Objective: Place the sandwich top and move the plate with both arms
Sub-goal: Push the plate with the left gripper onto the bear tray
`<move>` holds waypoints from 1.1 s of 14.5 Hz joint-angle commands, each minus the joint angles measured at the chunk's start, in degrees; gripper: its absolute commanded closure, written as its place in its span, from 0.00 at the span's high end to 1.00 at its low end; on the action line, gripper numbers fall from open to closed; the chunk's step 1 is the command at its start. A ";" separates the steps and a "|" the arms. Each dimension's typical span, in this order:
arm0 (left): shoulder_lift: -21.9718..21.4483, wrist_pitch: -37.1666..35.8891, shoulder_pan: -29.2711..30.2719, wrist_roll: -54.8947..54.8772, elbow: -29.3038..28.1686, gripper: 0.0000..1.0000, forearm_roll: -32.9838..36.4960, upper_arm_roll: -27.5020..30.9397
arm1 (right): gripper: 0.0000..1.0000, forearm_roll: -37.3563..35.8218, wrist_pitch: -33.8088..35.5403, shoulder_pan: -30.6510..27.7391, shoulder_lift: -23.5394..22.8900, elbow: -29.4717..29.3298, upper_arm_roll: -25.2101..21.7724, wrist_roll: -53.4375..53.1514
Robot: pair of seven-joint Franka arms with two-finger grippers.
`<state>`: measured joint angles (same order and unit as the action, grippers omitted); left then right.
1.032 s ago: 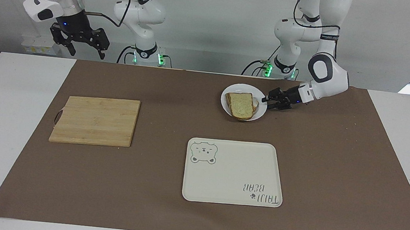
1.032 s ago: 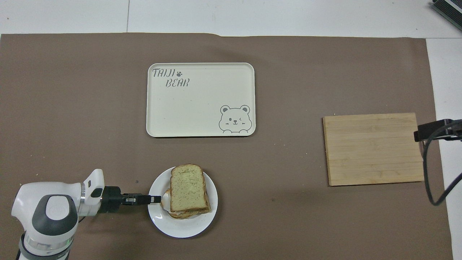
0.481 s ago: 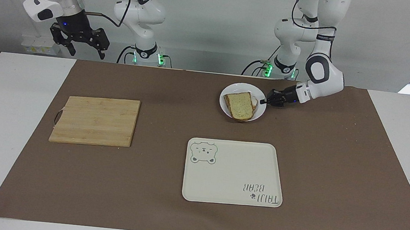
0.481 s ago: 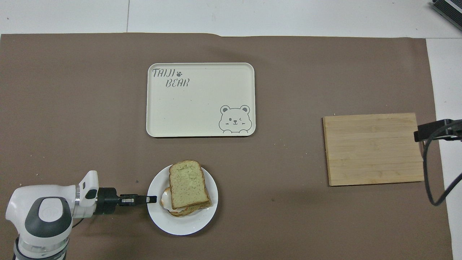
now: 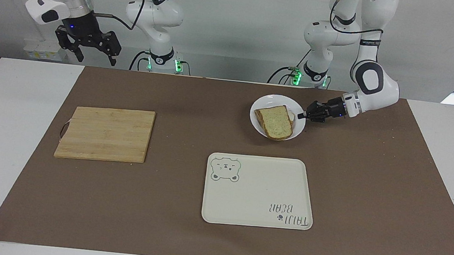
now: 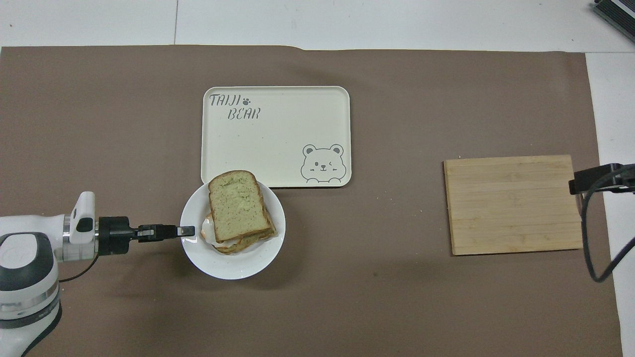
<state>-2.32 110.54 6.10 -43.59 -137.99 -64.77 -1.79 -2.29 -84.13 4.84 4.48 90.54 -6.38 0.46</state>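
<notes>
Left claw (image 5: 301,115) grips the plate (image 5: 263,102) rim at the left arm's end, plate lifted. Sandwich top (image 5: 277,121) lies on the stack. Tray (image 5: 252,213) sits farther from the robots. Right claw (image 5: 87,45) waits open above the surface edge.

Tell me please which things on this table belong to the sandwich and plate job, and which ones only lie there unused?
In the job:
- sandwich top, on the stack
- plate, lifted, shadow under it
- left gripper, shut on the plate's rim
- right gripper, open, waiting over the table's edge
- bear tray, where the plate is going

Only lying there:
- wooden cutting board
- brown mat
</notes>
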 commanded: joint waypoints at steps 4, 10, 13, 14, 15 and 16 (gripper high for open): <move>12.67 7.11 -4.49 6.93 17.82 0.00 -0.80 -0.58 | 1.00 1.50 -0.86 -0.71 0.88 1.13 0.23 0.15; 23.92 17.06 -10.05 14.41 29.78 0.00 -2.47 -4.17 | 1.00 1.50 -0.86 -0.71 0.88 1.13 0.23 0.15; 26.66 18.74 -10.05 14.41 31.20 0.00 -2.21 -5.15 | 1.00 1.50 -0.86 -0.71 0.88 1.13 0.23 0.15; 27.01 18.74 -10.23 14.33 31.11 0.00 -2.03 -5.15 | 1.00 1.50 -0.86 -0.71 0.88 1.13 0.23 0.15; 27.10 18.83 -10.31 14.33 31.11 0.00 -1.94 -5.15 | 1.00 1.50 -0.86 -0.71 0.88 1.13 0.23 0.15; 27.10 18.92 -10.75 14.33 31.03 0.00 -1.86 -5.15 | 1.00 1.50 -0.86 -0.71 0.88 1.13 0.23 0.15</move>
<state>24.65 128.93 -4.01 -29.56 -108.15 -65.77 -6.96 -2.29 -84.13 4.84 4.48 90.54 -6.38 0.47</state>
